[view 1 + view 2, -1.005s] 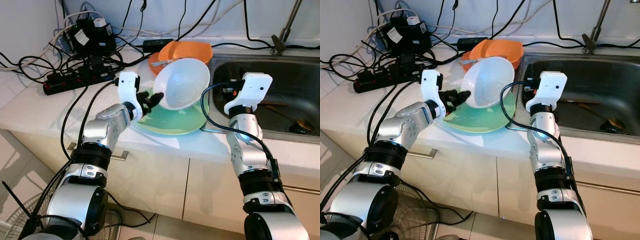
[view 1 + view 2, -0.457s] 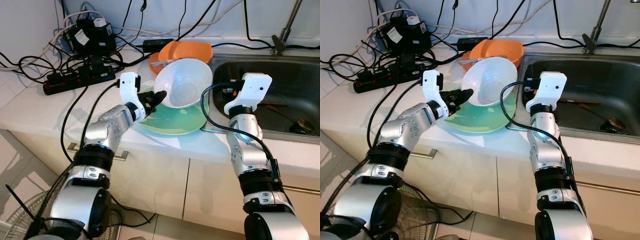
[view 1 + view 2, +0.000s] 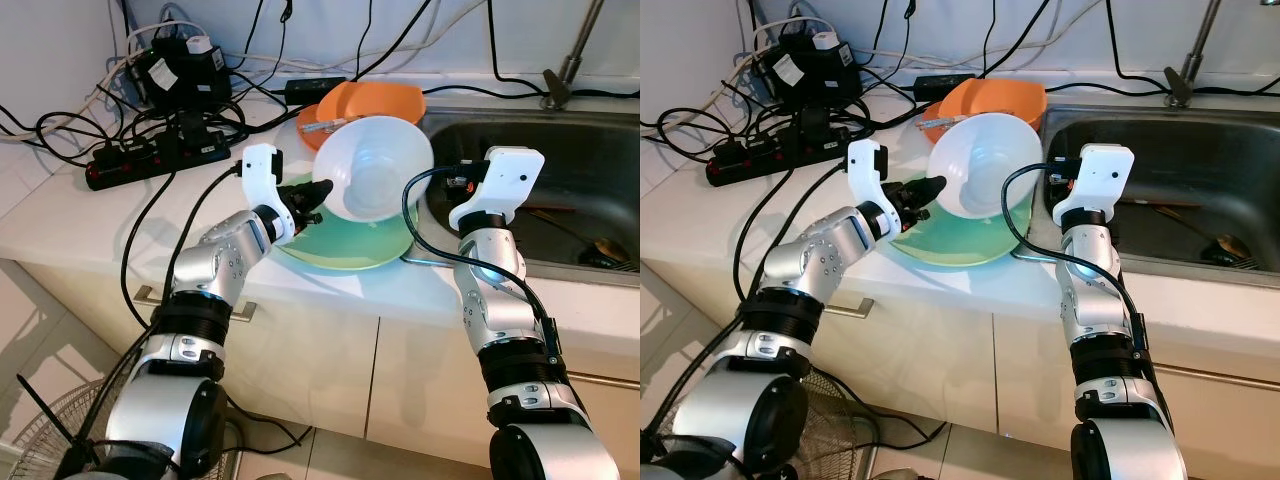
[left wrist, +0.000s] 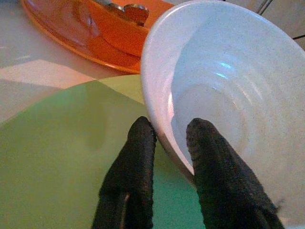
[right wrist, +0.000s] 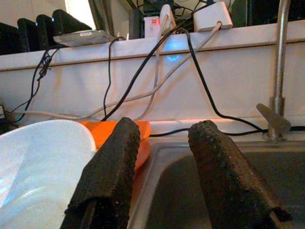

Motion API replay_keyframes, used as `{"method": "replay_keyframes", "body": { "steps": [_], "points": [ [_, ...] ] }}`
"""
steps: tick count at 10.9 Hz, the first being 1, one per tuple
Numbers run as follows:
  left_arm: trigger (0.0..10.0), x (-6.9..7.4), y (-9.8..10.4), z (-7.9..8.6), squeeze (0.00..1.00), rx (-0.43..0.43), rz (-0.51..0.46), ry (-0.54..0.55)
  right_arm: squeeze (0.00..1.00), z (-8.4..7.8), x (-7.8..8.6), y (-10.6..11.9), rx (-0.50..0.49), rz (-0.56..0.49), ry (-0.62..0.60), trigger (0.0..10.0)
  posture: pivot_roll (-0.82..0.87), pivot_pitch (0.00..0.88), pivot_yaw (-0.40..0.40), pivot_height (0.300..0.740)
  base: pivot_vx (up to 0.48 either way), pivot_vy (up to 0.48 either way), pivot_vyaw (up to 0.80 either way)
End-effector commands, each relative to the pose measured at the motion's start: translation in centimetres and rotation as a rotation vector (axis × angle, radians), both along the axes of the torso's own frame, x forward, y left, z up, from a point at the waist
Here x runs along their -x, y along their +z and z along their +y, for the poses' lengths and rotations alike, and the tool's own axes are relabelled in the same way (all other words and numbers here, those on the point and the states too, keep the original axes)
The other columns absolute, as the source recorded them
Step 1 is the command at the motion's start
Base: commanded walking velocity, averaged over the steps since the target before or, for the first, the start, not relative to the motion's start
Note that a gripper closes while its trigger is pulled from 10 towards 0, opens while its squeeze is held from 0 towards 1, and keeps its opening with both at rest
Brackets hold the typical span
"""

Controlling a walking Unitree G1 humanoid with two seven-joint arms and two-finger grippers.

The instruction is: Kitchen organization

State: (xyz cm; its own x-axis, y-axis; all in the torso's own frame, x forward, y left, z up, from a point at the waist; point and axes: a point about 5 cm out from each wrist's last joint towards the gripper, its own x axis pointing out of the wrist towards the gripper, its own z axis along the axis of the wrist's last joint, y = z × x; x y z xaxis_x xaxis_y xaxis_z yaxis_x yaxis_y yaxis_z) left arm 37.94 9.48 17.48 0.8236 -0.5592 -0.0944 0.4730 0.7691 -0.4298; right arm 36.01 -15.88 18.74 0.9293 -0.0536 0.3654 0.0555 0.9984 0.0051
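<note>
Broadly, a white desk spans the frame from the left edge to a steel sink at the right, with pale cabinet fronts below and a tiled floor at lower left. Black cables and a power strip crowd the upper left against the wall. Near centre lies a green plate, behind it an orange plate. A white bowl is tipped up on edge above the green plate, its hollow facing the camera. The left claw is clamped on the bowl's rim, one finger inside, one outside. The right claw, fingers apart and holding nothing, is raised at the sink's left edge.
</note>
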Motion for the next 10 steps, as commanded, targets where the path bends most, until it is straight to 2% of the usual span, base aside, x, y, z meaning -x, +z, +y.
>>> {"method": "replay_keyframes", "body": {
  "steps": [1,5,9,10],
  "points": [
    [0.0,0.2,-0.2,0.4,0.00,0.013,0.008,0.011,0.00,0.4,-0.2,0.0,0.012,0.014,0.008,10.0,0.06,0.000,0.128,0.740,0.000,0.000,0.00],
    [0.0,0.5,-0.4,0.3,0.00,0.032,0.011,0.031,0.00,0.6,-0.2,-0.2,0.009,0.022,0.015,10.0,0.07,0.000,0.123,0.740,0.000,0.000,0.00],
    [0.0,0.8,0.3,-0.1,0.00,0.101,-0.025,0.070,0.00,0.5,-0.3,-0.2,0.009,0.024,0.011,10.0,0.08,0.000,0.117,0.740,0.000,0.000,0.00],
    [0.0,0.6,1.5,0.5,0.00,0.152,-0.098,0.124,0.00,0.3,-0.3,-0.1,0.007,0.020,0.006,10.0,0.07,0.000,0.114,0.740,0.000,0.000,0.00]
  ]
}}
